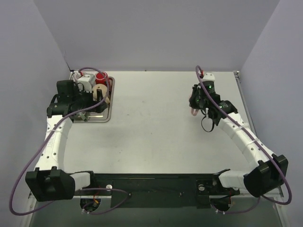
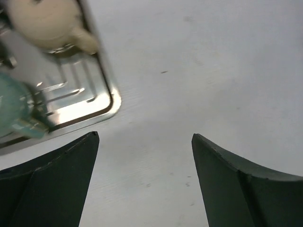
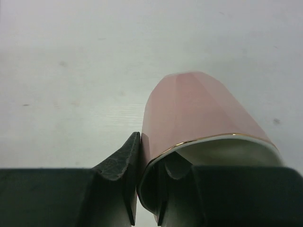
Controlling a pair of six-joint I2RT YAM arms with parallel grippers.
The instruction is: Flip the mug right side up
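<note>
The pale pink faceted ceramic mug with a gold rim [image 3: 199, 109] is over the right part of the grey surface [image 1: 156, 137], pinched in my right claw [image 3: 152, 158]. The claw is closed down to the thickness of the wall: one finger is inside the mouth, the other is pressed on the outside, and the rim is clamped between them. In my right wrist view the mouth faces back toward me and the base points away, so I judge the mug is tipped over, not upright. I cannot tell whether its base end touches the surface or hangs clear.

I take this to be the turning step, with the grasp made. Next I need a wrist roll that brings the mouth up and the base down, a gentle lowering, and only then a release.

My left claw [image 2: 144, 137] is spread wide and holds nothing. It hovers beside the corner of the shiny ribbed metal tray [image 2: 111, 101].
</note>
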